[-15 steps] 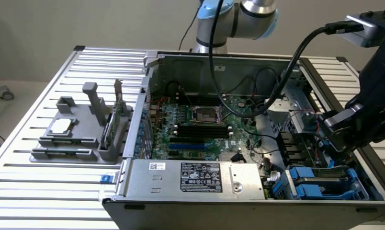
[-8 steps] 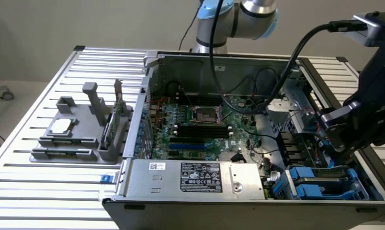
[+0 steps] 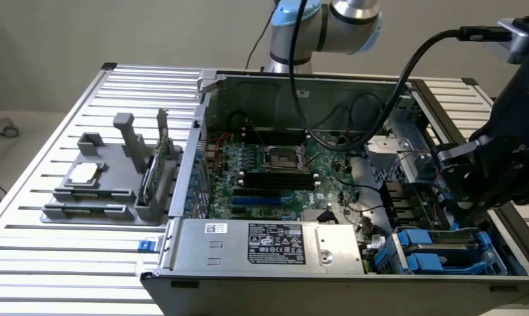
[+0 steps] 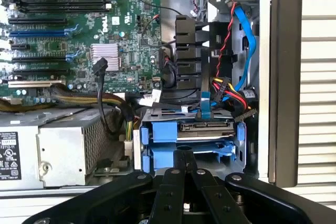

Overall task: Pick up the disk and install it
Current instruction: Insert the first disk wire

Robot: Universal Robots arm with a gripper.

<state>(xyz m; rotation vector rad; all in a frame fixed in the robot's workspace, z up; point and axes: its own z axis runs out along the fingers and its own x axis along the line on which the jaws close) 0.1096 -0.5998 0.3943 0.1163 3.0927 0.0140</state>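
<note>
1 risk: the gripper (image 4: 184,156), jaws together, hangs near the disk (image 4: 206,126) in its bay (image 4: 157,136); a sideways slip may snag the cables (image 4: 231,84).

Soft, even light fills the exterior view. The slatted surface (image 3: 36,263) reads pale and bright, and the holder (image 3: 106,191) at middle left casts only faint shadows. Inside the case (image 3: 247,92) it is dimmer, with the back wall shaded. In the wrist view the surface glares near-white, the heatsink (image 4: 103,51) glints, and the gripper (image 4: 184,156) is a dark, detail-poor silhouette.
</note>
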